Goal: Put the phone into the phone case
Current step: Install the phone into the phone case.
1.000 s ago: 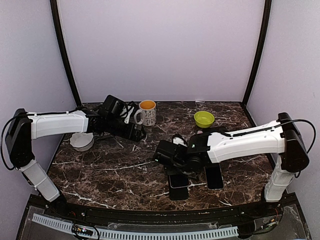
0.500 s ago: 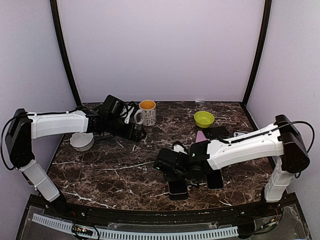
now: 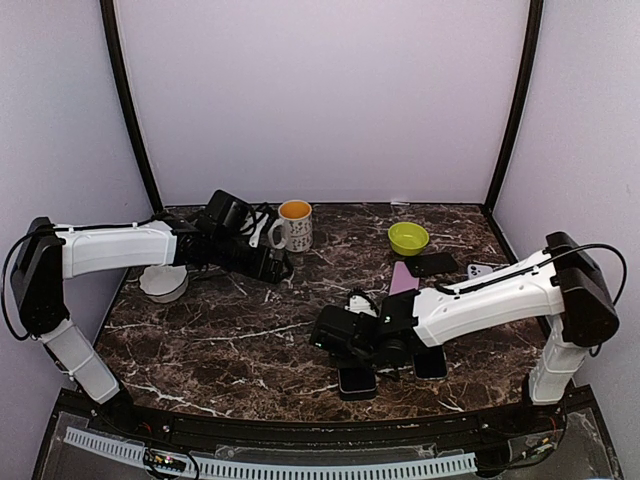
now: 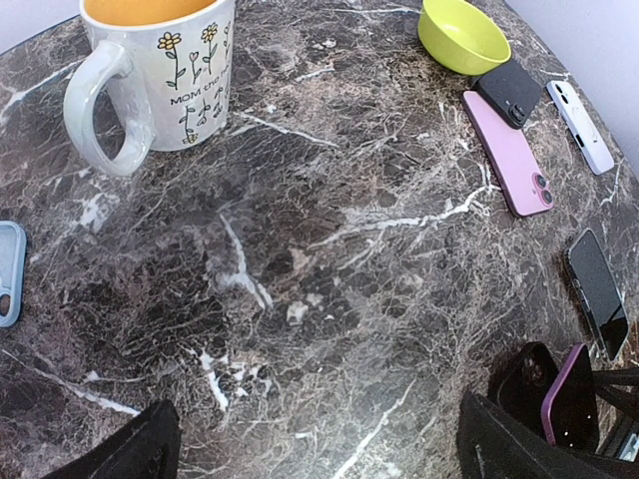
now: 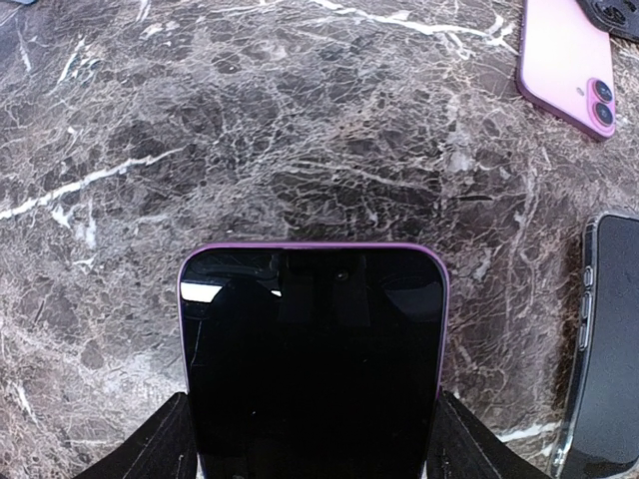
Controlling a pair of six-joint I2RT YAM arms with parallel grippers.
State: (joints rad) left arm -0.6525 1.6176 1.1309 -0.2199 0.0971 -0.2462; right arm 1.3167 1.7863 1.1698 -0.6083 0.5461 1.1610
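My right fingers [image 5: 145, 449] are closed on the phone [image 5: 312, 359], one on each long side near its lower end. My left fingers [image 4: 130, 454] are spread wide with nothing between them, well off at the far left by the mug [image 4: 160, 65].

The phone sits at the near centre of the tabletop [image 5: 300, 120], just left of a dark phone [image 5: 604, 339] lying flat. A purple rim [image 5: 312, 245] runs round the black screen. I cannot tell whether that is the case already on the phone or the phone's own body.

If it is the case, I judge the job now is seating. I should keep the pinch even on both sides and stay low on the edges, so the fingers do not hold the lip open. I should then press until every corner sits flush. I should also avoid swinging right, where the dark phone is close enough to clip.

The screen faces my wrist camera. The long axis runs straight out from my grip, roughly near to far. The free short end points far, toward the side where the pink phone [image 5: 559, 70] lies. From the left wrist only a thin purple edge shows, but I judge the phone nearly flat rather than steeply tilted. Whether its lower end touches the tabletop is hidden.
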